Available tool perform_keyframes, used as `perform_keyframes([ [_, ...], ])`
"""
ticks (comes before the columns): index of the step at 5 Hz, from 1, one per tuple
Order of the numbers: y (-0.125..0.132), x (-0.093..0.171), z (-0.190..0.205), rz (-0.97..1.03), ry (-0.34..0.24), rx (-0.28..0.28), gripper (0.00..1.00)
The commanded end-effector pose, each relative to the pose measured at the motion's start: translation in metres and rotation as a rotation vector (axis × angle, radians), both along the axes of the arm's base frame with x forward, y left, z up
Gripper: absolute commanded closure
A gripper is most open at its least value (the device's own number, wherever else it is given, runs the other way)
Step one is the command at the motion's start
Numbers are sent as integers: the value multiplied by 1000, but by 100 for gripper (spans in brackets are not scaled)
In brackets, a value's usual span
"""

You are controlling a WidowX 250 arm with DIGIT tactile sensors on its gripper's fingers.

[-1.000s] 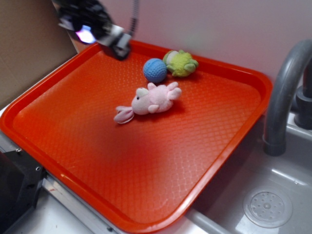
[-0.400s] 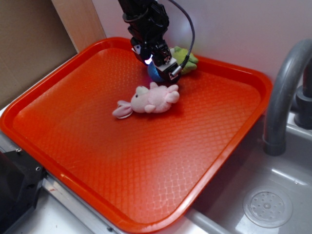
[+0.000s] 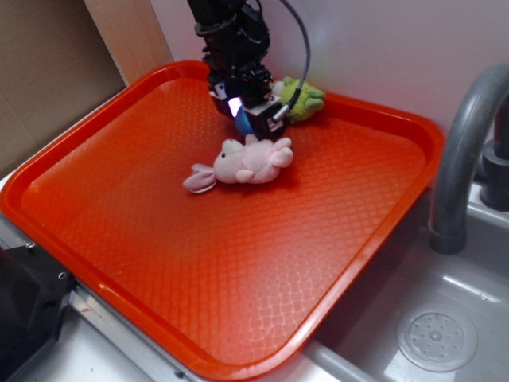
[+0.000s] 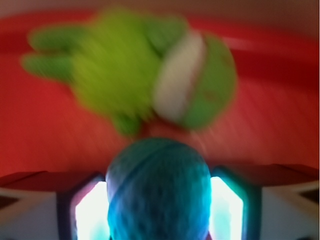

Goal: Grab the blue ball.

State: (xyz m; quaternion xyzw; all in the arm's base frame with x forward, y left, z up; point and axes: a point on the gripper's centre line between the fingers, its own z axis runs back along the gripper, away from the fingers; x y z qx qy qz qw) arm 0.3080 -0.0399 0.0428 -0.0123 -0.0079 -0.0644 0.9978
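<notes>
The blue ball (image 3: 246,124) lies near the back of the orange tray (image 3: 199,270), mostly covered by my gripper (image 3: 253,119), which has come down over it. In the wrist view the knitted blue ball (image 4: 159,192) fills the gap between my two fingers (image 4: 90,210), and both sides press against it. The yellow-green plush toy (image 3: 304,99) lies just behind the ball, and it fills the top of the wrist view (image 4: 130,70). The pink plush animal (image 3: 242,162) lies just in front of the gripper.
A grey faucet (image 3: 461,151) and a sink with a drain (image 3: 436,338) are to the right of the tray. A brown board (image 3: 48,72) stands at the left. A white wall runs behind the tray.
My gripper came in from the tray's back left corner, dropped over the blue ball, and its fingers closed in on the ball's sides. The pink plush shifted slightly.
</notes>
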Motion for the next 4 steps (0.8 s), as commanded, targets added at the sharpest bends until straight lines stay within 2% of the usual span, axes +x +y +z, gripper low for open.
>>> perform_keyframes([
  [1, 37, -62, 119, 100, -76, 92, 100],
  [2, 43, -94, 167, 142, -101, 39, 100],
  [3, 41, -119, 213, 232, -200, -13, 100],
  [4, 42, -129, 215, 248, -197, 16, 100],
])
